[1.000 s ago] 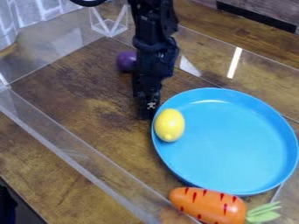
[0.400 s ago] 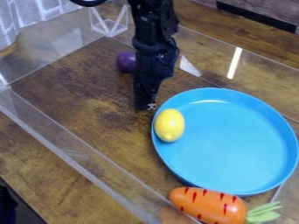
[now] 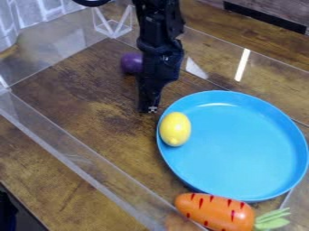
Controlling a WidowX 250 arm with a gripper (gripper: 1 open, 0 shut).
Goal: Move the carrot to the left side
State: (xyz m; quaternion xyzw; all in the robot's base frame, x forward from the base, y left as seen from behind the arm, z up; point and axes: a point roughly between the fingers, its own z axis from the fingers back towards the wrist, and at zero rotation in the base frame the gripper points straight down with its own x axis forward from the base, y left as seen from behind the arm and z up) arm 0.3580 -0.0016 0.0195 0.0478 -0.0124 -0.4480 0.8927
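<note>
Compared with a second ago, your black metal claw (image 3: 154,97) has drawn its fingers together; you now have it fully closed over the brown wood-grain counter (image 3: 79,99), and you can't tell from here whether anything is pinched in it. The glossy orange plastic carrot (image 3: 218,211) hasn't moved: it lies on its side at the bottom edge of your view, just beside the round, smooth blue plate (image 3: 241,149). It's stubby and tapered, with short dark red dashes and pale green leaves pointing right. On the plate's left part sits a shiny yellow lemon-like ball (image 3: 175,129); a dark purple, rounded object (image 3: 130,63) shows behind the claw.
</note>
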